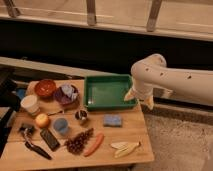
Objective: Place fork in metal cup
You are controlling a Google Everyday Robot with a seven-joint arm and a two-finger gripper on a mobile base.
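gripper [139,98] hangs at the right edge of the green tray [106,77]; fingers spread apart, holding nothing

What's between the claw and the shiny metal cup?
The camera view shows the front rim of the green tray between the claw, at its right edge, and the metal cup, with a blue sponge close by.

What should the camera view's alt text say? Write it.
The robot's white arm holds its tool by the right edge of a green tray, apart from the metal cup standing on the cluttered wooden table.
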